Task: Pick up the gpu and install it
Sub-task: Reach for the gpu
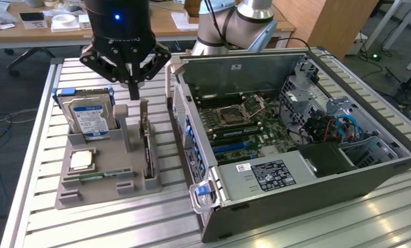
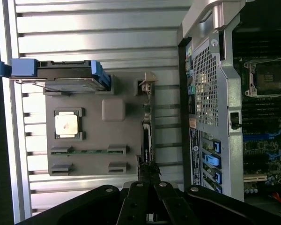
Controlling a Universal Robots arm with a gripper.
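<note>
The gpu stands on its long edge in a slot along the grey holder tray, with its silver bracket at the far end. My gripper hangs above the tray's far side, just over that end of the card, with its fingers shut and nothing between them. In the wrist view the gpu appears edge-on as a thin dark strip, and the gripper lines up with one end of it. The open computer case lies at the exterior view's right, its motherboard exposed.
The tray also holds a silver hard drive with blue rails, a processor chip, a green memory stick and a grey post. Everything rests on a slatted metal table. The case wall rises right next to the tray.
</note>
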